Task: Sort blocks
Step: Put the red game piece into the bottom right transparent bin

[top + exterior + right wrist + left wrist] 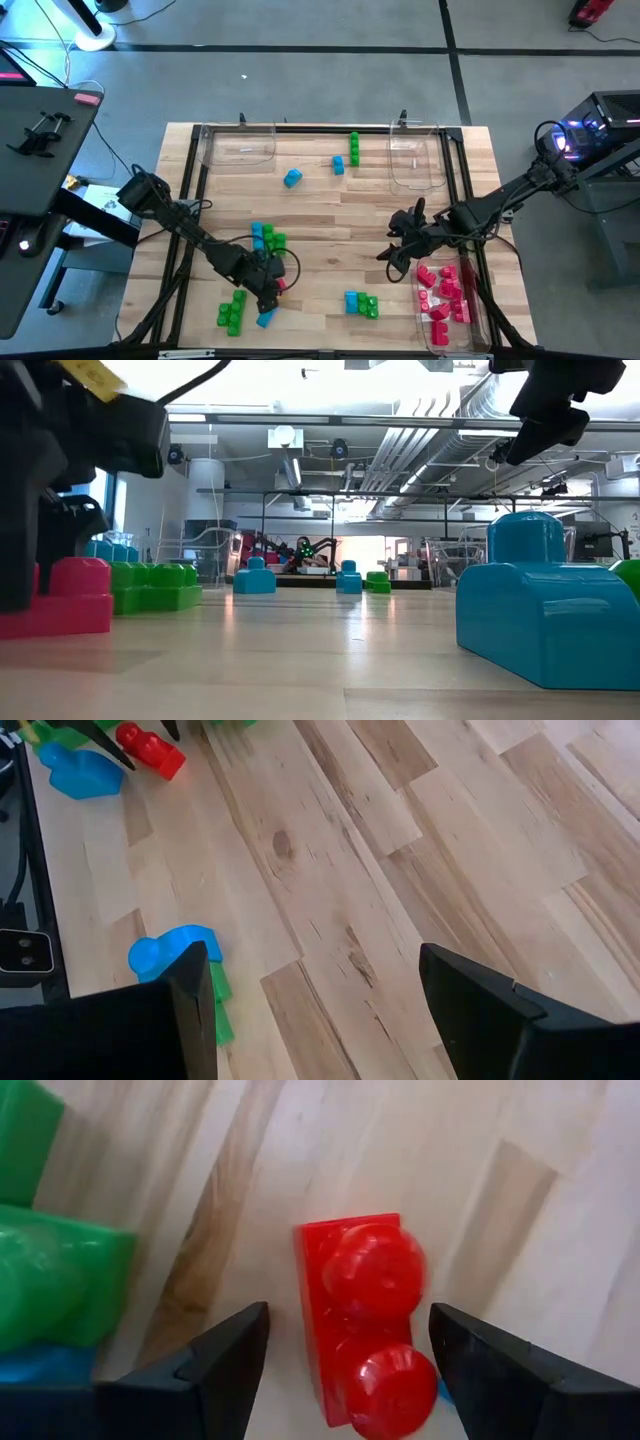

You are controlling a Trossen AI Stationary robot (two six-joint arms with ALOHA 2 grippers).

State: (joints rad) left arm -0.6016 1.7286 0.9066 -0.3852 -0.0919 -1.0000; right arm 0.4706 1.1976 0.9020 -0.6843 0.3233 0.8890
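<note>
A red block (365,1320) with two round studs lies flat on the wooden table (330,215) near its front left. My left gripper (348,1320) is open and points down over it, one finger (225,1365) on each side with a gap to the block. In the high view this gripper (272,290) sits between green blocks (232,312), a blue block (266,318) and a blue-green cluster (266,238). My right gripper (400,250) hangs open above the table right of centre, empty (320,985).
A clear tray (478,322) at the front right holds several red blocks (445,295). Two clear trays (240,145) (415,158) stand at the far edge. Loose blue (292,178) and green (354,148) blocks lie far centre; a blue-green pair (360,303) lies front centre.
</note>
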